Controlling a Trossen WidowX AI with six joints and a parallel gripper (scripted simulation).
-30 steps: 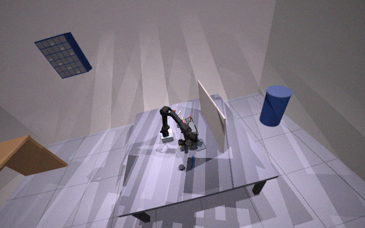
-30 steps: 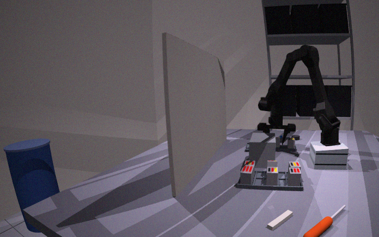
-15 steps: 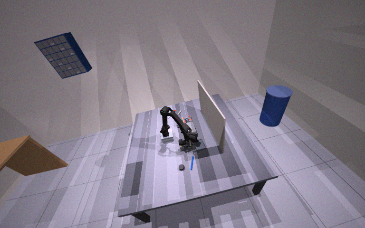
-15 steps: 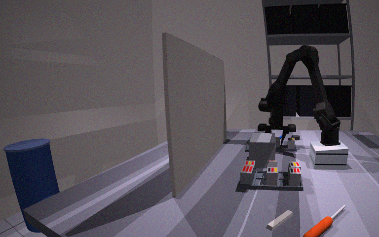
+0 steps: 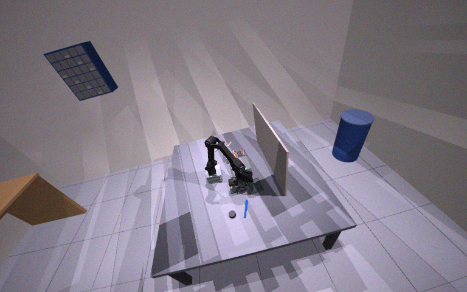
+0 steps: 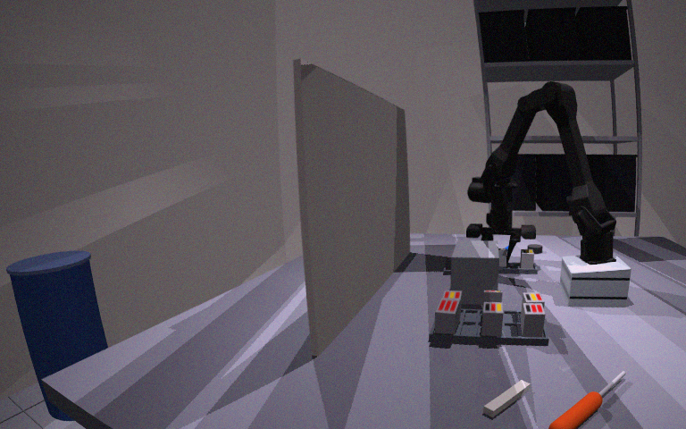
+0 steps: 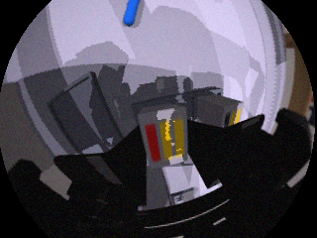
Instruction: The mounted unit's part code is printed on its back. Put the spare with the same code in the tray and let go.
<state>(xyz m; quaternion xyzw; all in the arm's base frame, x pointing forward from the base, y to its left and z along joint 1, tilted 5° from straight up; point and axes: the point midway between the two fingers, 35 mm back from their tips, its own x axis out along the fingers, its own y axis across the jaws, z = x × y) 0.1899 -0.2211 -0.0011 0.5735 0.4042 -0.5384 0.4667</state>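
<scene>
Clock positions are taken on each picture's face, 12 at the top. We find the jaws closed on a grey spare block [image 7: 165, 135], whose top bears one red bar and two yellow bars. The task's thing, as far as we can judge, is this gripped block, at the centre of the wrist view. We cannot tell whether its base is off the rack.

Just beside it, toward 2 o'clock, we note a second block [image 7: 214, 110] with black and yellow bars. Toward 10 o'clock lies a dark-rimmed square tray [image 7: 92, 75], apart from the gripped block. A blue stick [image 5: 245, 208] [image 7: 131, 12] shows at 12 in the wrist view.

In the exterior view, the black arm [image 5: 225, 151] [image 6: 566, 121] stands on a white box [image 5: 214, 178] [image 6: 598, 289] at 3 o'clock and bends down toward the counter [image 5: 303, 220] [image 6: 374, 394]. Near 4 o'clock we log a dark rack [image 6: 515, 340] with colour-barred blocks [image 6: 492, 323] upright in it; behind it rises a plain grey housing [image 6: 473, 275]. An orange screwdriver [image 6: 576, 410] and a pale bar [image 6: 506, 399] lie closer to 5. We cannot read the mounted unit's code.
</scene>
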